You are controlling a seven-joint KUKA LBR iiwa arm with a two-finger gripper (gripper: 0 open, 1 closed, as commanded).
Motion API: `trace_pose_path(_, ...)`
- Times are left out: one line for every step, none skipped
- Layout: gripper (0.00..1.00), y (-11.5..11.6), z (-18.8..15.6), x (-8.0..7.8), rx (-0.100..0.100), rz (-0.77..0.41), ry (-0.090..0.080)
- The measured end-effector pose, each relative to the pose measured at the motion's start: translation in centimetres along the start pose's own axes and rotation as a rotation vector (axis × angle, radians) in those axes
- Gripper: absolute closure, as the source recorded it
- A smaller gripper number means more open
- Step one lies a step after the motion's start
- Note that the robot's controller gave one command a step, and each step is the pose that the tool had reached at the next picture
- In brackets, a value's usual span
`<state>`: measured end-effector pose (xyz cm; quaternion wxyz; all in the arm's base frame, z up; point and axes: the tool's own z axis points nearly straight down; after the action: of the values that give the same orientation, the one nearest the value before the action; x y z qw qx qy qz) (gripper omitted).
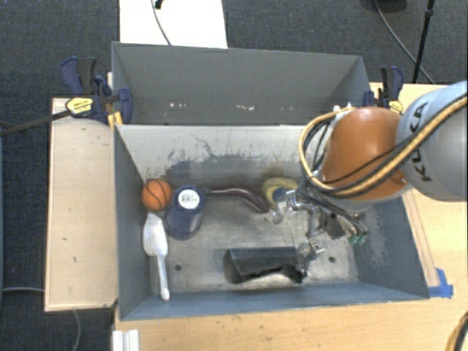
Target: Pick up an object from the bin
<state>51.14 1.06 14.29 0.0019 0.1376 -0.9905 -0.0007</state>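
Note:
My gripper hangs below the arm's orange cover at the right of the bin, just above the right end of a long black blocky object that lies along the front wall. A pale yellow round thing sits just left of the gripper near the back wall, and a dark curved handle runs left from it. Nothing can be seen held in the gripper.
At the left end of the bin lie a small orange ball, a blue jar with a white cap and a white plastic spoon. The arm and its cables cover the bin's right part.

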Motion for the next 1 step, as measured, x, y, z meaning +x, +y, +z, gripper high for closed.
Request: trace_pose_path(0.0,6.83,1.18,0.56,0.001,-0.012,-0.006)
